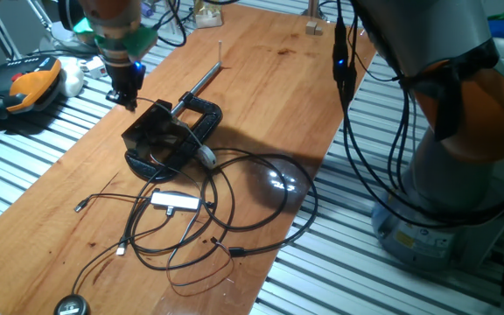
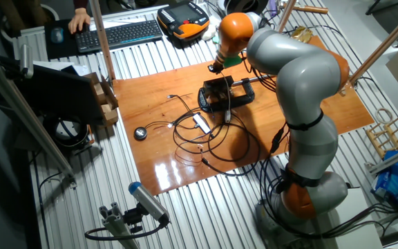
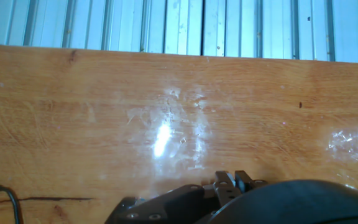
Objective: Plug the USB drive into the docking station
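Observation:
The docking station (image 1: 158, 137) is a black box on a rounded base in the middle of the wooden board, with thin wires at its front. It also shows in the other fixed view (image 2: 216, 94). My gripper (image 1: 129, 98) hangs just above the dock's far left corner, pointing down. Its fingers are close together on a small dark piece that looks like the USB drive; the drive itself is hard to make out. In the hand view only the fingertips (image 3: 224, 181) show at the bottom edge, over bare wood. The gripper also shows in the other fixed view (image 2: 216, 67).
A black C-shaped clamp (image 1: 203, 116) with a long metal rod (image 1: 201, 80) lies against the dock. A small silver adapter (image 1: 174, 200) and looping black cables (image 1: 261, 206) lie in front. A round puck (image 1: 71, 305) sits near the board's corner. A teach pendant (image 1: 26, 83) lies beyond the board.

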